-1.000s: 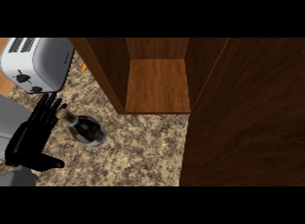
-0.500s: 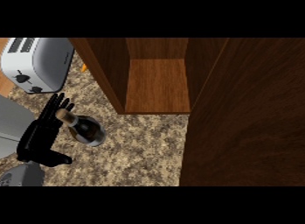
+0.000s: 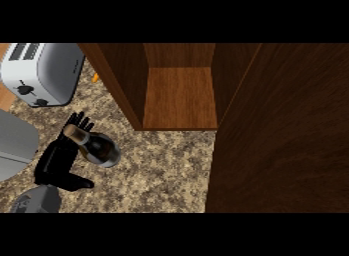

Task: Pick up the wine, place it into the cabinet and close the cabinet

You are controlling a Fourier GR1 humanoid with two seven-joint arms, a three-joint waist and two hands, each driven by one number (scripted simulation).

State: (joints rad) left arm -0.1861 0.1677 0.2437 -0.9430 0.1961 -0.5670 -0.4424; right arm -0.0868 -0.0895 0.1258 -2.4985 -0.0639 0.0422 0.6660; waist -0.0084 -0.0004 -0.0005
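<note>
wine bottle: dark wine bottle [image 3: 97, 146] stands upright on the granite counter [image 3: 162, 175], at about 8 o'clock from the cabinet opening, near but apart from it.
hand: left hand [image 3: 59, 159] sits just at the bottle's 9 o'clock; fingers straight and spread up past the neck, thumb out at 5 o'clock, nothing curled round the glass. Contact with bottle: cannot tell.
right hand: not in view.
change: over the last second the hand slid right toward the bottle and the bottle stayed where it was; fingers look the same, no closing.
meaning: judged as approach/pre-grasp, pick-up not yet done; placing and closing both remain.
cabinet: wooden cabinet [image 3: 178, 97] at 12 o'clock, shelf open and bare.
door: open cabinet door [image 3: 288, 130] fills the 3 o'clock side.
obstacles: cabinet's left wall lies between bottle and shelf; bottle likely needs lifting round it.
others: toaster [image 3: 42, 72] at 10 o'clock; grey object [image 3: 3, 145] at 9 o'clock.
</note>
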